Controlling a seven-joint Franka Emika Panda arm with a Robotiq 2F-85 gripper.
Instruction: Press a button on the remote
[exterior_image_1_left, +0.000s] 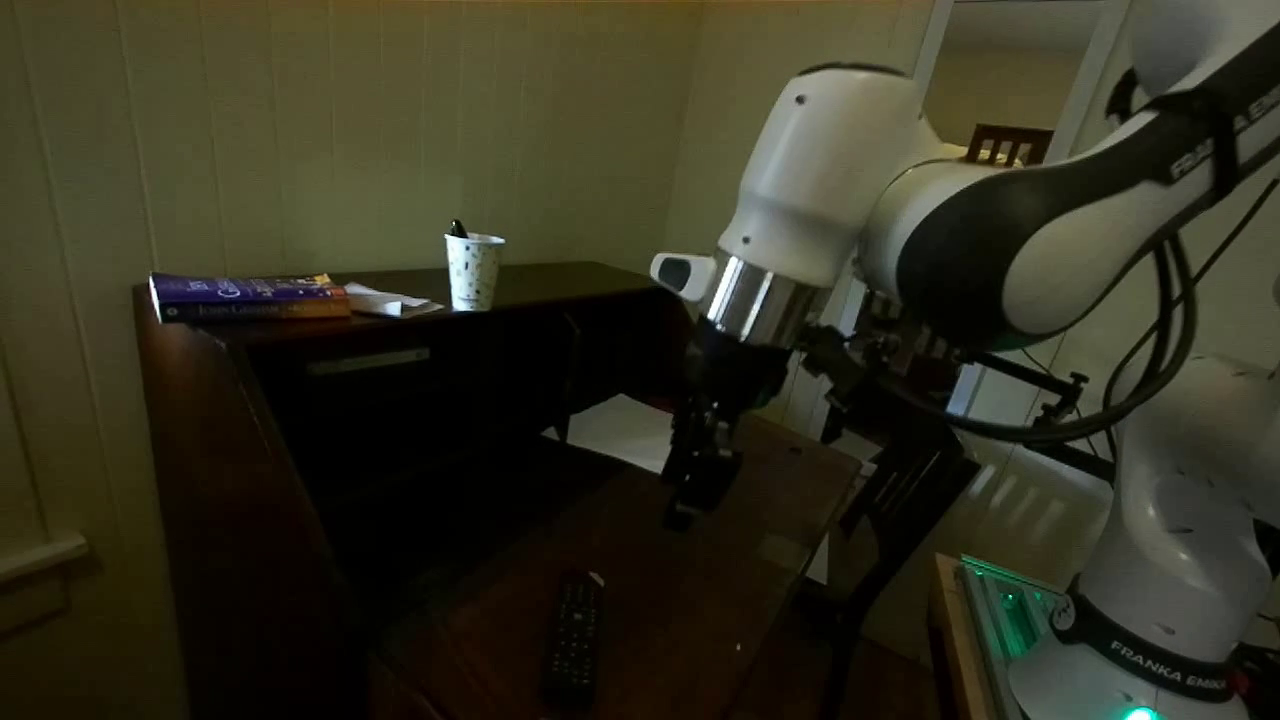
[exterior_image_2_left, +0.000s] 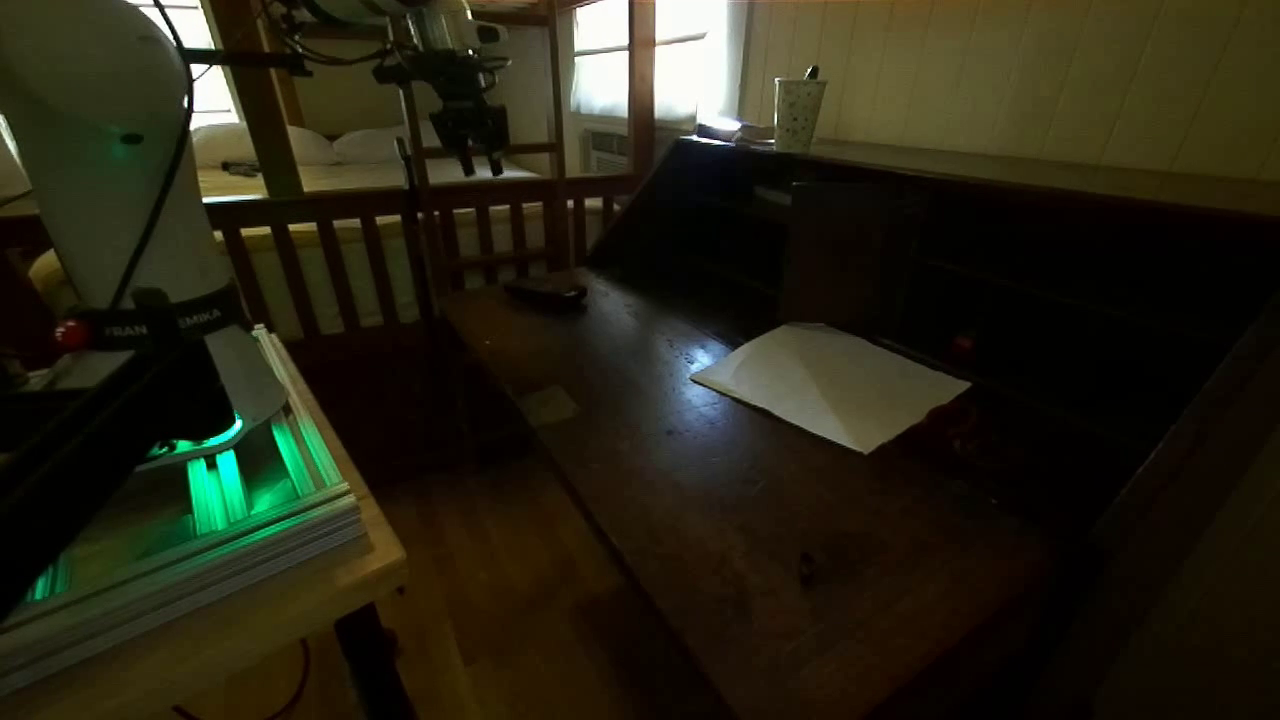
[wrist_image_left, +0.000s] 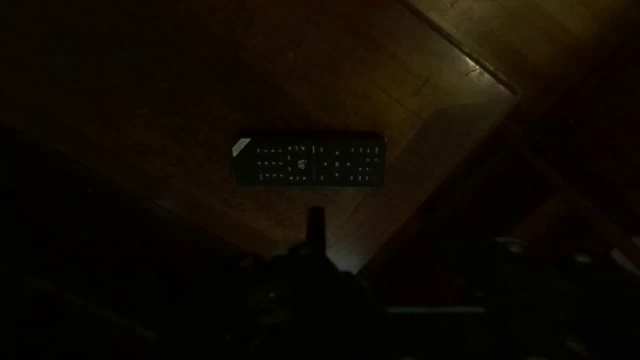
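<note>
Now you have the gripper in the air, its jaws well parted, a gap between the 2 fingertips. Below and clear of it, your remote lies flat near the edge of the desk, buttons facing up. You also have 1 white sheet farther along and 1 cup on the desk's top.

Dim room: dark wood counter, shelf unit along its back edge.
White paper sheet near back edge; pale patch by front edge. Atop shelf unit: upright speckled cup with dark item, loose white papers, purple-brown book(s), count unclear. Past a short edge: wooden railing, bed.
</note>
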